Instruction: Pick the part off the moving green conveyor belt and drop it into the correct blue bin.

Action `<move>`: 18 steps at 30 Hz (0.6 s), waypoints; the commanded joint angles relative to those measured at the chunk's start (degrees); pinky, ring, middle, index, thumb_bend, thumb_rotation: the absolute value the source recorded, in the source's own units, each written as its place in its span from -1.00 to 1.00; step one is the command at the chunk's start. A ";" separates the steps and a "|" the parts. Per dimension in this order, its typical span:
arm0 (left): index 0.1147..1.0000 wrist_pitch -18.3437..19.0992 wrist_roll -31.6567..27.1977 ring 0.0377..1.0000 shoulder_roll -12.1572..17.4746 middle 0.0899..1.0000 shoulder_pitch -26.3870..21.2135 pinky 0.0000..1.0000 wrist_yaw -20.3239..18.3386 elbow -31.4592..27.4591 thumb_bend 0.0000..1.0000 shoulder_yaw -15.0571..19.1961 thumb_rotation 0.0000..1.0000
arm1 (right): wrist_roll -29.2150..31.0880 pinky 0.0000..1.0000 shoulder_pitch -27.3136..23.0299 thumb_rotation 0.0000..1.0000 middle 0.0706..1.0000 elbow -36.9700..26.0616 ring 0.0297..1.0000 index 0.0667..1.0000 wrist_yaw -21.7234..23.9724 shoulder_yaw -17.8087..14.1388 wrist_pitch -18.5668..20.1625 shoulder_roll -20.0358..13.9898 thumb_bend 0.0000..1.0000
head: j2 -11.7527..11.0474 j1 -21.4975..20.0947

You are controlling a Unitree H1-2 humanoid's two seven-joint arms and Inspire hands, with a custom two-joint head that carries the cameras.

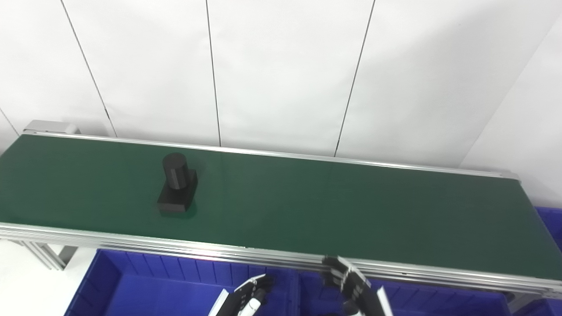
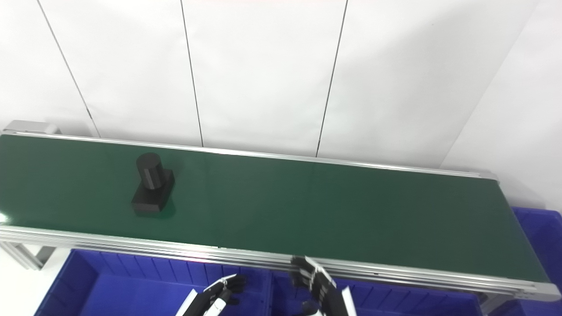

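on the green conveyor belt (image 1: 307, 206), toward its left end, the black part (image 1: 177, 189) stood upright. my left robot hand (image 1: 250, 294) and right robot hand (image 1: 351, 285) hung apart, fingers spread and holding nothing, above the blue bins (image 1: 145, 285).

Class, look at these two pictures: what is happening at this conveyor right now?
A black part, a cylinder standing on a block, sits alone on the green conveyor belt, towards its left end. Neither hand touches it. The left hand and right hand hover low at the belt's near rail, above the blue bins, holding nothing. The pick has not begun.
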 commanded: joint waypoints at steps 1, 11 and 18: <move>0.57 -2.15 0.02 0.63 -0.56 0.63 -1.28 0.49 0.56 -0.21 -0.03 -0.12 0.80 | 1.47 0.36 -0.39 0.71 0.62 -4.61 0.51 0.60 3.67 -1.79 -1.89 1.64 0.90 | 0.01 0.00; 0.57 -2.16 -1.36 0.62 -1.24 0.64 -2.41 0.47 -1.27 1.72 -0.03 0.97 0.70 | 5.89 0.34 -5.88 0.68 0.58 -7.29 0.46 0.56 18.11 -15.19 -1.89 10.14 0.83 | -1.29 0.22; 0.58 -2.16 -0.19 0.64 -1.31 0.64 -2.98 0.48 -0.28 2.30 -0.02 0.77 0.74 | 6.85 0.47 -14.58 0.67 0.62 -1.06 0.55 0.63 25.84 -24.05 -1.89 12.43 0.80 | -1.64 0.59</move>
